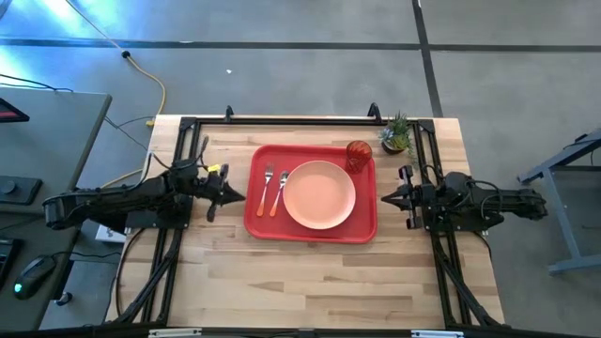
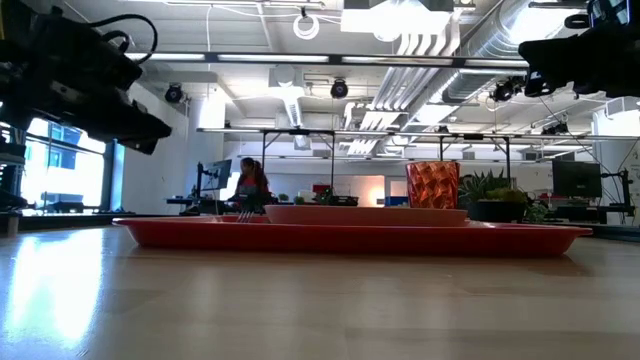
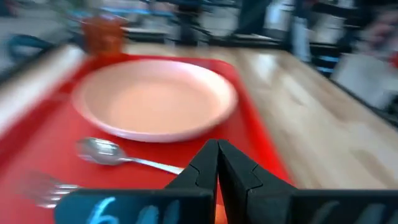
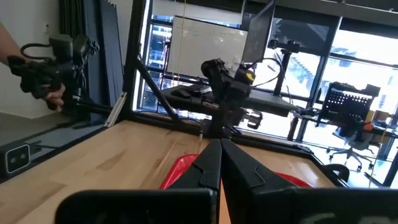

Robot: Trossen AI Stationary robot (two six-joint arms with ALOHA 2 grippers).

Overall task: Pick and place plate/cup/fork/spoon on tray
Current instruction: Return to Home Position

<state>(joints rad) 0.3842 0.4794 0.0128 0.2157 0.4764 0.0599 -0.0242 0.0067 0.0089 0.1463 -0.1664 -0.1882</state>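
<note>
The red tray (image 1: 258, 221) lies mid-table. On it rest the peach plate (image 1: 319, 194), the red-orange cup (image 1: 358, 154) at its far right corner, and the fork (image 1: 266, 188) and spoon (image 1: 279, 190) side by side left of the plate. The plate (image 3: 155, 99), spoon (image 3: 106, 151), fork (image 3: 43, 185) and cup (image 3: 102, 32) also show in the left wrist view. My left gripper (image 1: 239, 196) is shut and empty, raised just left of the tray. My right gripper (image 1: 383, 197) is shut and empty, raised just right of the tray.
A small green potted plant (image 1: 397, 134) stands at the table's far right, behind the tray. Bare wood (image 1: 310, 282) lies between the tray and the near edge. A person's hand (image 4: 53, 93) holds a device beyond the table in the right wrist view.
</note>
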